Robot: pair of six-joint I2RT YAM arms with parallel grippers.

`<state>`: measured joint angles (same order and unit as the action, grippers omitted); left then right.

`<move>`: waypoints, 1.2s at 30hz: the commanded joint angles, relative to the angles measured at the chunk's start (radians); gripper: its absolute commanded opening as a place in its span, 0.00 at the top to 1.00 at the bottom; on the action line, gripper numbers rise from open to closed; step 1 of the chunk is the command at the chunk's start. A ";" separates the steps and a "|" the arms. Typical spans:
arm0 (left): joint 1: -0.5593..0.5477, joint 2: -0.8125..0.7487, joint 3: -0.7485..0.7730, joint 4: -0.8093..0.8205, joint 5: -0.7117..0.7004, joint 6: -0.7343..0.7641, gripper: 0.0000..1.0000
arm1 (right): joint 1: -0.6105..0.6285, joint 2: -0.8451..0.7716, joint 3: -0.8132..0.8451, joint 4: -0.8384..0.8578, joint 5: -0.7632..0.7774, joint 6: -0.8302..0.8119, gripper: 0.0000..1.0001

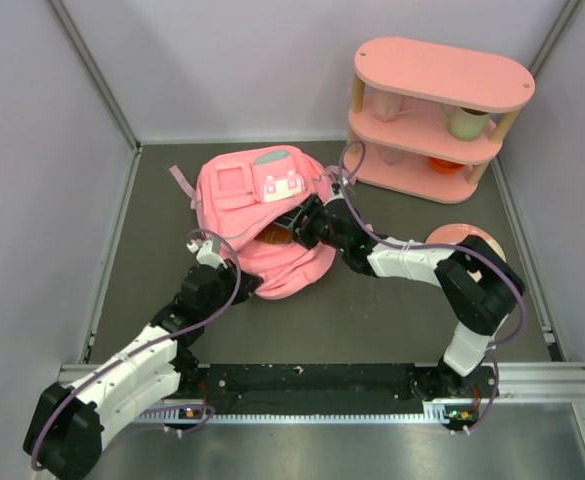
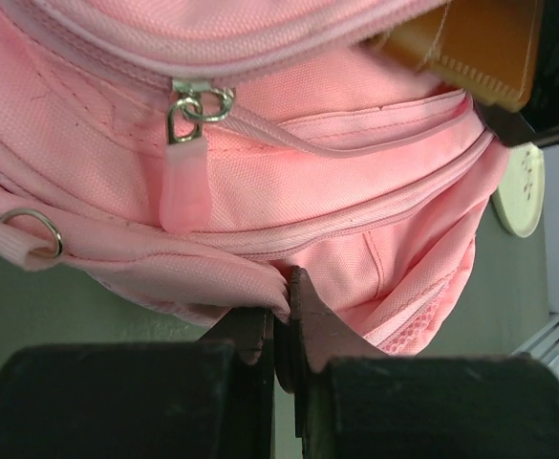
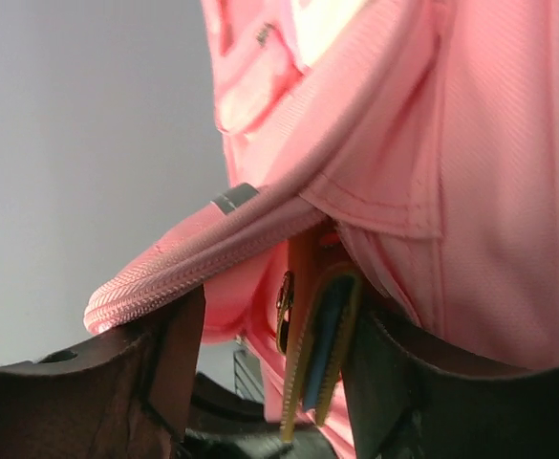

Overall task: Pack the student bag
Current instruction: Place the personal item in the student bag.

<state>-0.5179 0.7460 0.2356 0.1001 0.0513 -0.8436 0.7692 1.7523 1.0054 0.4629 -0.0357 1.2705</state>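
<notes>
The student bag (image 1: 257,200) is a pink backpack lying mid-table, with its main opening facing the right arm. My left gripper (image 1: 240,285) is shut on a fold of fabric at the bag's near edge (image 2: 284,292). A pink zip pull (image 2: 183,186) hangs above it. My right gripper (image 1: 297,225) reaches into the opening with its jaws apart (image 3: 274,306). A brown zip wallet (image 3: 322,335) with a yellow zipper stands between the fingers, leaning on the right finger (image 3: 384,373). The bag's zip edge (image 3: 193,258) drapes over the left finger. The wallet also shows in the left wrist view (image 2: 480,43).
A pink oval shelf unit (image 1: 442,75) stands at the back right, holding a pale cup (image 1: 467,122) and an orange item (image 1: 447,163). A pink plate (image 1: 462,238) lies behind the right arm's elbow. Grey walls enclose the table on three sides.
</notes>
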 commanded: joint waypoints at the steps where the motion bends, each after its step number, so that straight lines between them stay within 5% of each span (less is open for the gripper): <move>1: -0.057 0.013 0.030 0.016 0.271 0.012 1.00 | -0.004 -0.102 -0.115 -0.013 -0.036 -0.022 0.46; 2: -0.056 0.016 0.030 0.029 0.269 0.011 1.00 | -0.002 -0.106 -0.116 -0.013 -0.049 -0.029 0.49; 5: -0.057 0.029 0.034 0.036 0.274 0.003 1.00 | -0.002 -0.097 -0.103 -0.035 -0.089 -0.019 0.93; 6: -0.056 0.030 0.040 0.032 0.271 0.008 1.00 | -0.002 -0.094 -0.105 -0.038 -0.096 -0.014 1.00; 18: -0.056 -0.034 0.063 -0.040 0.291 0.096 1.00 | 0.013 0.038 -0.021 0.116 -0.056 -0.007 0.99; 23: -0.056 -0.046 0.051 -0.036 0.357 0.097 1.00 | -0.001 0.101 0.117 -0.116 -0.032 -0.142 0.88; 28: -0.057 -0.060 0.042 -0.037 0.345 0.084 1.00 | -0.010 0.043 0.033 -0.157 0.012 -0.218 0.53; 30: -0.057 -0.065 0.056 -0.066 0.331 0.089 1.00 | -0.011 -0.009 -0.002 -0.179 0.020 -0.266 0.32; 36: -0.056 -0.045 0.073 -0.066 0.300 0.097 1.00 | -0.016 -0.226 -0.161 -0.300 0.085 -0.338 0.18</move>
<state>-0.5377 0.7097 0.2516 -0.0048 0.1238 -0.7704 0.7780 1.6341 0.9272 0.2863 -0.0711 1.0367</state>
